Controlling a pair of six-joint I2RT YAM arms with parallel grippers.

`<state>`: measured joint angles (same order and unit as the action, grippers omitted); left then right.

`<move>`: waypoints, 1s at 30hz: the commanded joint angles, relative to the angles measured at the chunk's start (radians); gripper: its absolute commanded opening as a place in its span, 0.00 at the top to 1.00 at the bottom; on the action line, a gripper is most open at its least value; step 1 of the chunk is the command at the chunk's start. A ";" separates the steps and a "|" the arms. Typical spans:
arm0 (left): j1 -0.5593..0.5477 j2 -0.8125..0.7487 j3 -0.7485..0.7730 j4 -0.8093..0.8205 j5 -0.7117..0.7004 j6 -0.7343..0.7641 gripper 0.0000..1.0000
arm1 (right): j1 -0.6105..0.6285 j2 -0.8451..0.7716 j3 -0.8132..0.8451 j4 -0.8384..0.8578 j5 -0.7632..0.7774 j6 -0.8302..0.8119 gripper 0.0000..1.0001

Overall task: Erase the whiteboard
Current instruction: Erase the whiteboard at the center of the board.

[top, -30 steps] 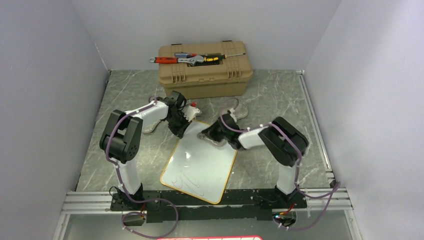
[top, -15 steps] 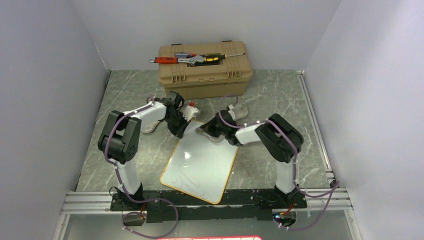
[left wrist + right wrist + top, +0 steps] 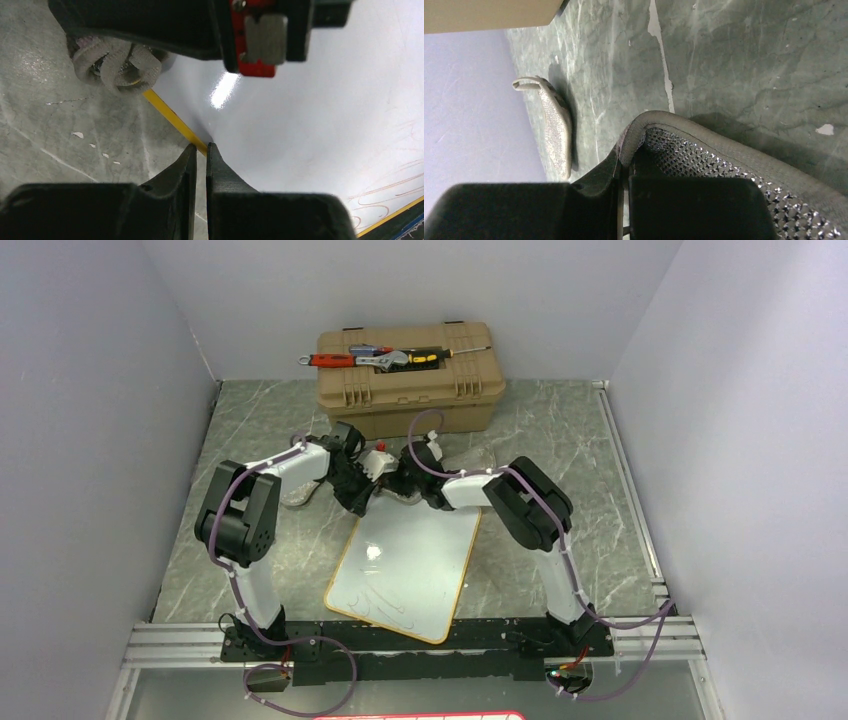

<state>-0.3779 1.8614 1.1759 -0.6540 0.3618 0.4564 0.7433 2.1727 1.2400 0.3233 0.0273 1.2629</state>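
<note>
Right claw (image 3: 624, 167) has slid left across the far end of the whiteboard (image 3: 405, 565), clamped on a mesh pad (image 3: 724, 165). Left claw (image 3: 201, 148), nearly together, pinches the yellow rim.

We spot no legible txt, labels, brands or nos. anywhere; faint scribbles (image 3: 375, 602) on the whiteboard (image 3: 410, 560), at its end far from the toolbox (image 3: 408, 380), form no letters

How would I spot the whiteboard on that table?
Find the tan toolbox at the back of the table. In front of it, lying flat, is the whiteboard. Its glossy white face and yellow rim set it apart from the grey pads nearby.
</note>
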 commanded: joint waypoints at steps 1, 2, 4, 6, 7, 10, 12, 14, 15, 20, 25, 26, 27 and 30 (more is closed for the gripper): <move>-0.012 0.109 -0.091 0.021 -0.044 0.053 0.91 | -0.031 0.072 -0.188 -0.352 0.022 -0.063 1.00; -0.012 0.106 -0.099 0.026 -0.044 0.054 0.91 | -0.050 0.025 -0.269 -0.337 0.030 -0.059 1.00; -0.011 0.101 -0.104 0.030 -0.041 0.060 0.91 | -0.079 -0.078 -0.424 -0.327 0.053 -0.063 1.00; -0.008 0.101 -0.103 0.029 -0.040 0.061 0.91 | -0.085 -0.188 -0.556 -0.334 0.099 -0.077 1.00; -0.005 0.101 -0.102 0.031 -0.039 0.062 0.91 | -0.083 -0.218 -0.582 -0.345 0.113 -0.085 1.00; 0.000 0.106 -0.099 0.031 -0.033 0.065 0.91 | -0.054 -0.216 -0.562 -0.365 0.118 -0.095 1.00; 0.000 0.107 -0.098 0.031 -0.033 0.067 0.91 | -0.033 -0.145 -0.465 -0.383 0.109 -0.104 1.00; 0.000 0.105 -0.101 0.032 -0.032 0.069 0.91 | -0.012 -0.054 -0.313 -0.414 0.096 -0.124 1.00; 0.000 0.104 -0.102 0.032 -0.030 0.070 0.91 | -0.002 -0.007 -0.224 -0.434 0.092 -0.136 1.00; 0.000 0.098 -0.100 0.030 -0.030 0.065 0.91 | 0.014 0.153 0.082 -0.522 0.040 -0.175 1.00; 0.006 0.084 -0.112 0.041 -0.043 0.062 0.91 | -0.029 -0.020 -0.247 -0.438 0.052 -0.147 1.00; 0.008 0.082 -0.113 0.040 -0.040 0.062 0.91 | -0.055 -0.080 -0.364 -0.402 0.054 -0.137 1.00; 0.009 0.081 -0.113 0.039 -0.038 0.063 0.91 | -0.083 -0.142 -0.471 -0.374 0.056 -0.129 1.00; 0.011 0.078 -0.116 0.041 -0.039 0.065 0.91 | -0.187 -0.313 -0.752 -0.328 0.058 -0.131 1.00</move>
<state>-0.3565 1.8397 1.1446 -0.6140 0.3988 0.4541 0.6857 1.9190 0.8742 0.3496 0.0200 1.2003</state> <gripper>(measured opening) 0.130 0.044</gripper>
